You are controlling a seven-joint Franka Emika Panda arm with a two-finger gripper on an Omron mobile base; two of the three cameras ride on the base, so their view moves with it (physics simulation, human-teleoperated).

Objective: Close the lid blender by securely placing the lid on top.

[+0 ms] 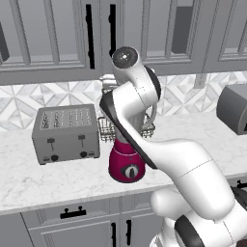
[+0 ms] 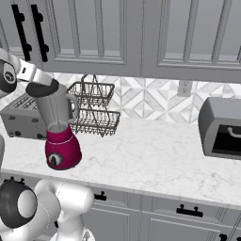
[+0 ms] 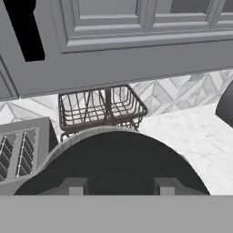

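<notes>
A magenta-based blender (image 2: pixel 60 141) stands on the counter (image 2: pixel 155 155), just in front of a wire basket (image 2: pixel 94 110). The black lid (image 3: pixel 113 168) is over the jar mouth, off-centre and not yet seated, with the gripper (image 3: pixel 119 185) on it; whether the fingers clamp it cannot be told. Advice: centre the lid on the rim, then press straight down before letting go

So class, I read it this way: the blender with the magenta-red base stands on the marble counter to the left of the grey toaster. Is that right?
Not quite. The blender with the magenta-red base stands to the right of the grey toaster, not the left. The left base view shows it. It does stand on the marble counter.
</notes>
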